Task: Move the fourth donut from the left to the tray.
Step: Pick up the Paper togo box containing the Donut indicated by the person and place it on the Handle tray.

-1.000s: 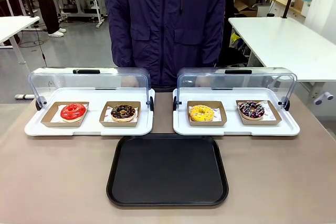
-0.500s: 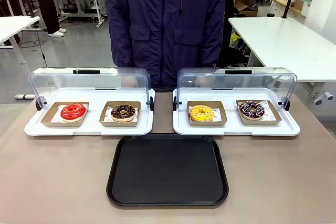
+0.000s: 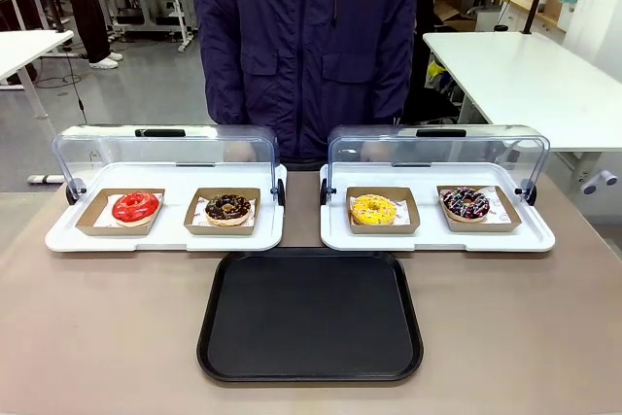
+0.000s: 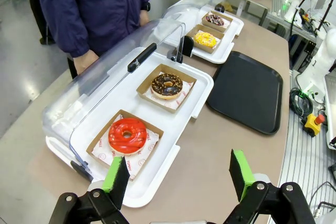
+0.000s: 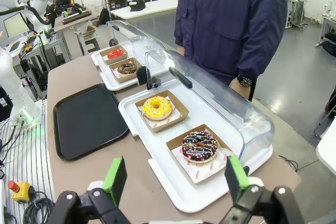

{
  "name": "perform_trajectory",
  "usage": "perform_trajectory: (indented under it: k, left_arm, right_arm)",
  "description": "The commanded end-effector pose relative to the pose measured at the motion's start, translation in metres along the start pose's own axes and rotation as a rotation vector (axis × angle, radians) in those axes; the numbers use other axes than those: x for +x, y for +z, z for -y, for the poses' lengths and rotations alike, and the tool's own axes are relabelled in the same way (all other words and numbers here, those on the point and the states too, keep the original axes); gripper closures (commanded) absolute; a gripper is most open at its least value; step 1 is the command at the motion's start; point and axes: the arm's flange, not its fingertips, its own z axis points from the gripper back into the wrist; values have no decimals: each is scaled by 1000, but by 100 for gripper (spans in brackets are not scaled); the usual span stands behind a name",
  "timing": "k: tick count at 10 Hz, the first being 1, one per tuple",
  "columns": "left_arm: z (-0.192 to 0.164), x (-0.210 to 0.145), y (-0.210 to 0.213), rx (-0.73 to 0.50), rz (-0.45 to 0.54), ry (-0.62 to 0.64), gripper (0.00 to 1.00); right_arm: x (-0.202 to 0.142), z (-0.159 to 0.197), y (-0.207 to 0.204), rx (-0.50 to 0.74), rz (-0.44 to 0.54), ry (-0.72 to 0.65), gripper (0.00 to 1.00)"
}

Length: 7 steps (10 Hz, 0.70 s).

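Spotted the fourth donut [image 3: 466, 203] at the right end of the row: dark chocolate glaze, pink and white sprinkles. Sits in a shallow cardboard holder [image 5: 176, 141] on the right-hand white tray [image 3: 437, 243], beside the yellow donut [image 3: 373, 208]. Noted the clear lid [image 5: 226, 103] tipped back toward the person, leaving the near side open to reach. Found the black tray [image 3: 311, 316] bare, just in front of both white trays, on the robot's side.

Saw the right gripper [image 5: 176, 179] held high and back from that white tray, jaws wide apart, holding nothing, with the donut well ahead of it and far below. Saw the left gripper [image 4: 178, 174] likewise spread and empty, held high and back on the left side, well apart from the target.

Handling, by judgement only:
- Probably light, soft and easily squashed.
- Expect sticky glaze, quick to smear, and sprinkles apt to shed.
- Better not to pinch the ring itself.
- Suggest gripping the holder by one side wall, or across two opposite walls.
- Reckon on thin card that bends, so squeeze gently and carry level.
- Risk of sliding on the paper liner [image 5: 195, 165] if tilted.
- Need to clear the white rim before crossing to the black tray.
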Motion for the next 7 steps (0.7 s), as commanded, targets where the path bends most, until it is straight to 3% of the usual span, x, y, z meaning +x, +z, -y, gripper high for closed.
perform_trajectory:
  k: [1,7]
  left_arm:
    - [0,1,1,-8,14,-11,0]
    - [0,1,1,-8,14,-11,0]
  right_arm:
    - [3,2,0,0,31,11,0]
    - [3,2,0,0,31,11,0]
